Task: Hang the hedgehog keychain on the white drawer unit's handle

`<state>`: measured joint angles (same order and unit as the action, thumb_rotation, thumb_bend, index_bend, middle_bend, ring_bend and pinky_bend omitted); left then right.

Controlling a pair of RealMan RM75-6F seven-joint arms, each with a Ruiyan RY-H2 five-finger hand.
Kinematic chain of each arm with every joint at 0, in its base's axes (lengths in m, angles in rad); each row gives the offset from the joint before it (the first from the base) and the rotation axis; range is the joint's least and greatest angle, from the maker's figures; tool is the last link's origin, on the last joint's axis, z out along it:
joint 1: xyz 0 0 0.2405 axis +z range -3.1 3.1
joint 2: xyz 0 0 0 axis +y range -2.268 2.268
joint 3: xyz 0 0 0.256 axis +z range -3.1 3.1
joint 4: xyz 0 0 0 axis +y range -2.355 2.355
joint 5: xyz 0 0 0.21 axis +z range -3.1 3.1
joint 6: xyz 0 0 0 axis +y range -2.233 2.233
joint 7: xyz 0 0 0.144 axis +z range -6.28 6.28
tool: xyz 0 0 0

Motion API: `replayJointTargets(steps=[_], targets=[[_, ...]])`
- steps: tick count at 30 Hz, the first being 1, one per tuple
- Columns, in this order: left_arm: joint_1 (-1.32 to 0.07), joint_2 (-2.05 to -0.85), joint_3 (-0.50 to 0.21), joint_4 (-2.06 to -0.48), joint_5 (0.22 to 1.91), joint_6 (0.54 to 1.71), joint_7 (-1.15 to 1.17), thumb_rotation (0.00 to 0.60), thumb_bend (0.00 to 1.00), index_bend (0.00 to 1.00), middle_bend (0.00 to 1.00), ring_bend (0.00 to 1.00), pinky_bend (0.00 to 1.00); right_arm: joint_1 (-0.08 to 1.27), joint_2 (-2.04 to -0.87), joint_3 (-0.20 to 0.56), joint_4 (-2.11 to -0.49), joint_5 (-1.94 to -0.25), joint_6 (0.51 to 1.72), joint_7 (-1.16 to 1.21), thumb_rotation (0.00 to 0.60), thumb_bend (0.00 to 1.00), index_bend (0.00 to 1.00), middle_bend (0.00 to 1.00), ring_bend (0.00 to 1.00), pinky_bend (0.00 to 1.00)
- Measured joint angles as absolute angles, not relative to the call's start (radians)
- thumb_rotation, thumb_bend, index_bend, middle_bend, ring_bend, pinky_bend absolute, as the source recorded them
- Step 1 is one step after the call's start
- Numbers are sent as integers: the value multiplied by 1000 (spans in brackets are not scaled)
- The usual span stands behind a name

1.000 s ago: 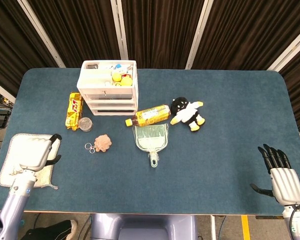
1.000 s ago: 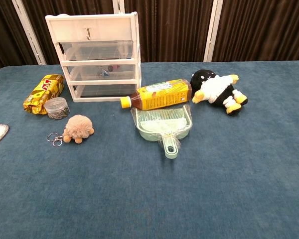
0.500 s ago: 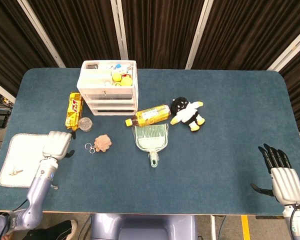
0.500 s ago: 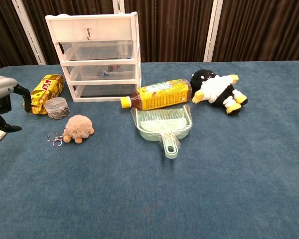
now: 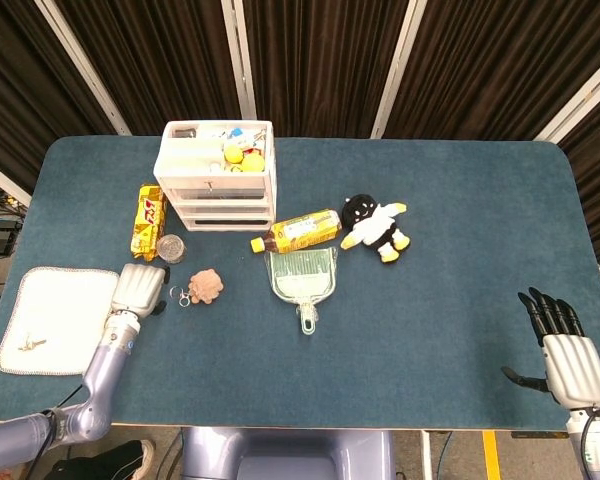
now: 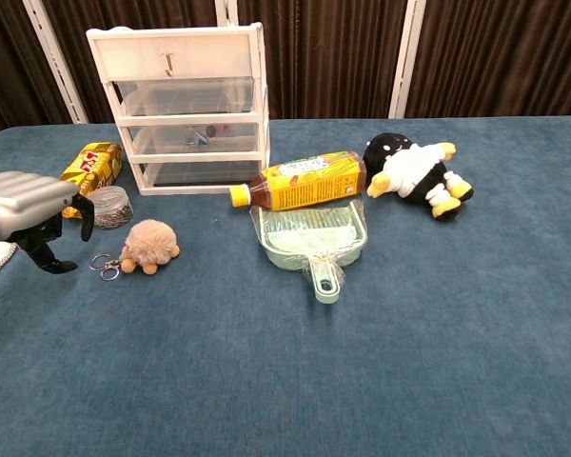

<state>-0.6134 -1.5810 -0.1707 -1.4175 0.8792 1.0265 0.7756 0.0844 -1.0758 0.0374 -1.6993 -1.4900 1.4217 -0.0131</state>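
The tan fuzzy hedgehog keychain (image 5: 206,286) (image 6: 149,245) lies on the blue table, its metal rings (image 5: 180,295) (image 6: 103,264) on its left side. Behind it stands the white drawer unit (image 5: 218,175) (image 6: 187,107), with a small hook handle (image 6: 168,65) on the top drawer. My left hand (image 5: 139,288) (image 6: 33,208) hovers just left of the rings, fingers curled downward, holding nothing. My right hand (image 5: 560,350) rests open at the table's front right corner, far from the keychain.
A yellow snack pack (image 5: 150,218) and a small clear jar (image 5: 170,248) sit left of the drawers. A tea bottle (image 5: 298,231), green dustpan (image 5: 302,279) and black plush toy (image 5: 376,226) lie to the right. A white cloth (image 5: 50,318) lies front left.
My left hand has travelled right from over the white cloth to a spot beside the keychain's rings. The right hand and all objects stayed still.
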Motion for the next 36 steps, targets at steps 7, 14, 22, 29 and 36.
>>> replayJointTargets(steps=[7, 14, 22, 29, 36], targets=[[-643, -1612, -163, -1376, 867, 1015, 780, 600, 255, 426, 1000, 870, 756, 85, -1075, 38, -1699, -1489, 1420, -9, 600, 31, 0, 0, 0, 0], [-661, -1631, -152, -1355, 853, 1008, 789, 600, 243, 428, 1000, 870, 756, 85, -1075, 40, -1701, -1491, 1425, -5, 600, 34, 0, 0, 0, 0], [-675, -1656, -146, -1319, 841, 1013, 797, 600, 245, 438, 1000, 870, 756, 83, -1076, 42, -1699, -1493, 1431, 0, 600, 37, 0, 0, 0, 0], [-688, -1672, -138, -1299, 829, 1008, 803, 600, 244, 437, 1000, 868, 755, 83, -1075, 43, -1700, -1491, 1431, 1, 600, 37, 0, 0, 0, 0], [-694, -1685, -132, -1288, 813, 1004, 809, 600, 243, 446, 1000, 868, 755, 82, -1075, 43, -1701, -1491, 1434, 2, 600, 39, 0, 0, 0, 0]])
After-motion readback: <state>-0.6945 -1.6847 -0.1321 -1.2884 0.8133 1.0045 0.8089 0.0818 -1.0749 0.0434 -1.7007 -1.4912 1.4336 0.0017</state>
